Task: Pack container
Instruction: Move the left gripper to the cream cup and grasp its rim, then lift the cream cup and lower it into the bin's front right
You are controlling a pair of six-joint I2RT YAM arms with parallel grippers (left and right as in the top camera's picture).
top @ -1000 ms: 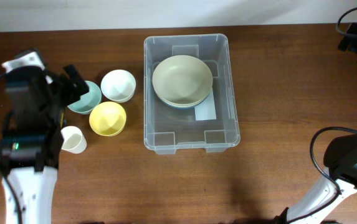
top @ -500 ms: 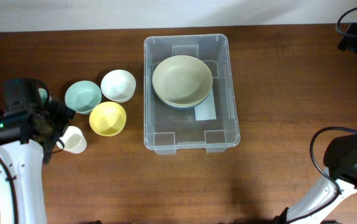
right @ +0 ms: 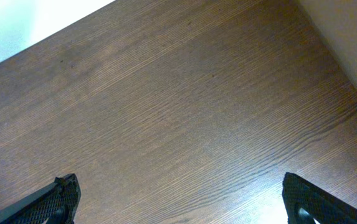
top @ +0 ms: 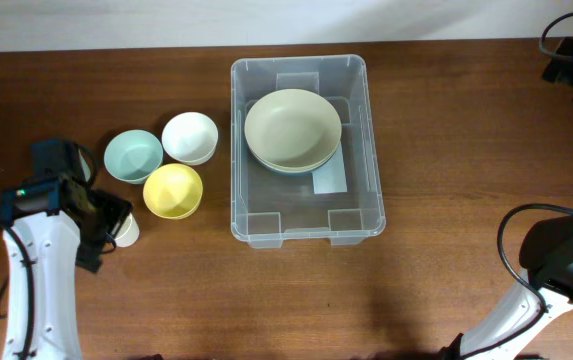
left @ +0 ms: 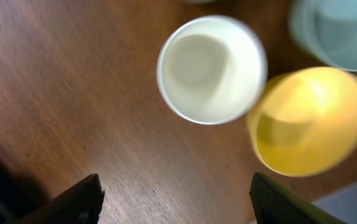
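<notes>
The clear container [top: 298, 63] stands mid-table with a white label [top: 331, 179] on its floor. Inside it an olive-green bowl [top: 293, 126] sits stacked on a pale blue one. To its left stand a teal bowl [top: 133, 155], a white bowl [top: 189, 137], a yellow bowl [top: 173, 190] and a white cup [top: 126, 232]. My left gripper [top: 112, 222] is open and empty beside the cup, partly covering it. In the left wrist view [left: 178, 206] the cup [left: 212, 68] is ahead of the wide-spread jaws, with the yellow bowl [left: 309, 121] to its right. My right gripper [top: 568, 58] is open and empty at the far right corner.
The right wrist view shows only bare wood between the spread fingers [right: 60, 198], with the table edge and a pale wall at the corners. The teal bowl [left: 337, 31] shows at the top right of the left wrist view.
My left arm has swung from beside the teal bowl towards the table's front and now points at the white cup. The bowls, container and right arm have not moved.
</notes>
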